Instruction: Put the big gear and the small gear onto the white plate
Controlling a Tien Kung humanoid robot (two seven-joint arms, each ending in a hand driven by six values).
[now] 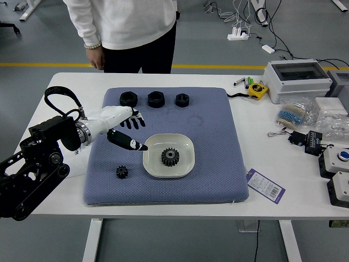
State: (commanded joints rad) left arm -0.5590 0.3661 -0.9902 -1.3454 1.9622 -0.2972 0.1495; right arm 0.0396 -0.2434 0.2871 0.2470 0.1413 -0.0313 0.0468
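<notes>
Work looks about half done. The small gear [122, 172] sits by itself on the blue mat [218, 177], close to its left edge and near the close left corner, so that one is left to do. The white plate [185, 165] is on the mat too, a bit farther in from the near edge, and the big gear [170, 157] lies flat in the middle of it (that part looks finished). The robot's left arm [48, 158] reaches in over the tabletop's left side, and its left hand [109, 118] is over the mat's left part, open, with nothing in it. Its thumb tip is right by the plate's far left corner; I can't tell if they touch. I think it should go to the small gear next. Three black nuts [156, 99] sit in a row by the mat's far edge. Past the table's far edge, a person [131, 24] stands with one hand [95, 57] hanging down.
</notes>
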